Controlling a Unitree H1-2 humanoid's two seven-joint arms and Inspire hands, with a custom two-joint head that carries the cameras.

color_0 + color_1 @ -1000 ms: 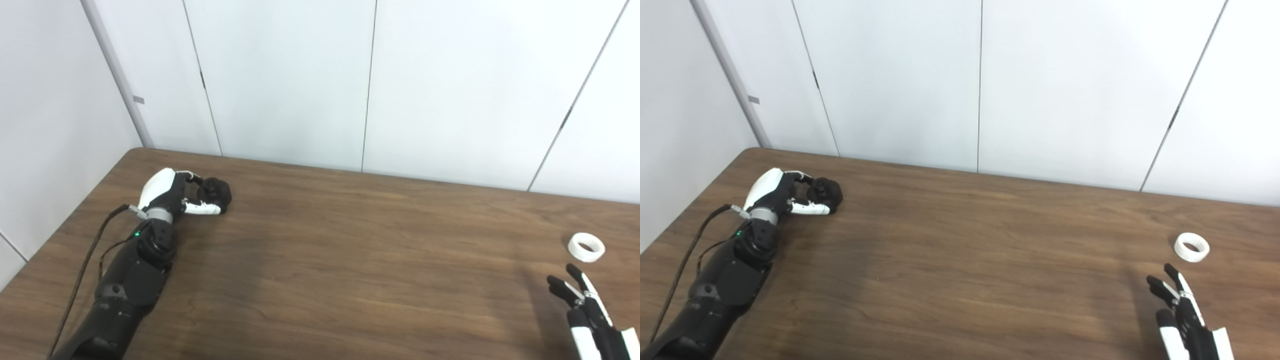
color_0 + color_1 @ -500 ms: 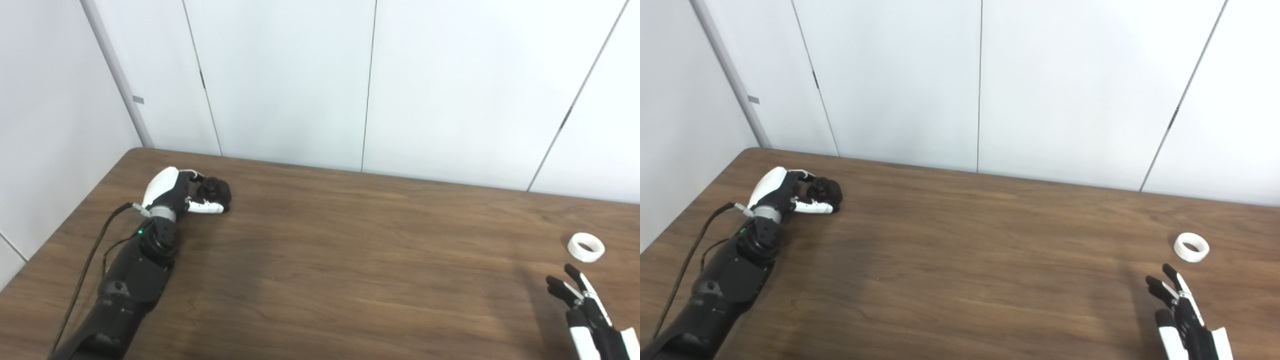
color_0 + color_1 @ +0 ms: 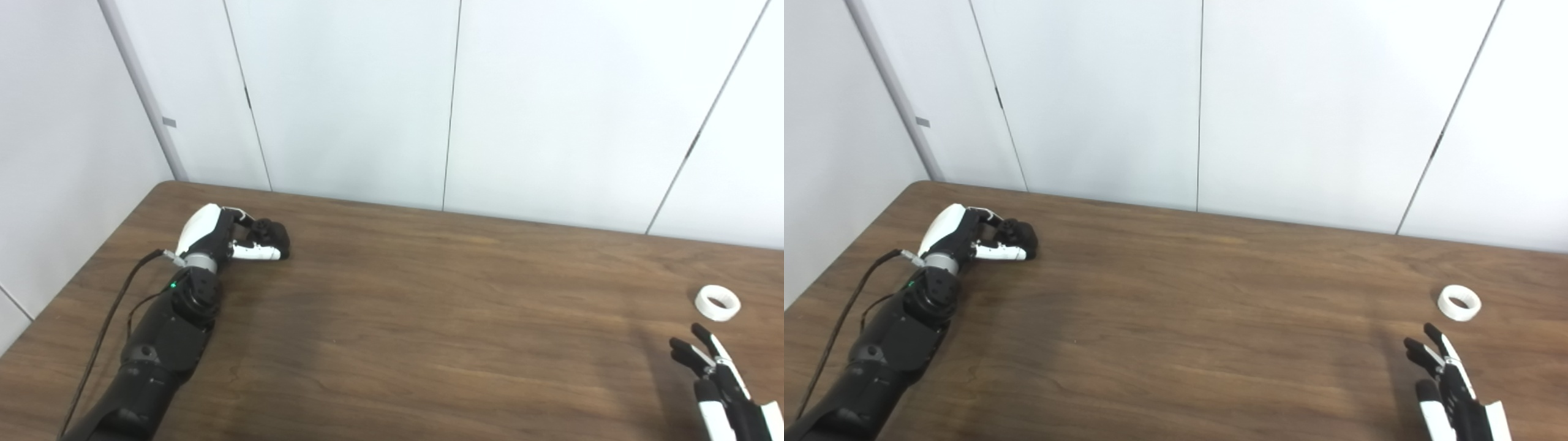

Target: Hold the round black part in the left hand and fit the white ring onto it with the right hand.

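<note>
Your left hand (image 3: 223, 239) lies low on the wooden surface (image 3: 429, 306), fingers and thumb curled around the round black part (image 3: 272, 233), which sits at its fingertips and seems still to rest on the surface; you cannot tell whether the grip is firm enough to lift. Your right hand (image 3: 719, 389) holds nothing, fingers spread and pointing forward. The white ring (image 3: 717, 302) lies flat just beyond those fingertips, untouched, hole upward, so you likely need to pinch its rim from above.
</note>
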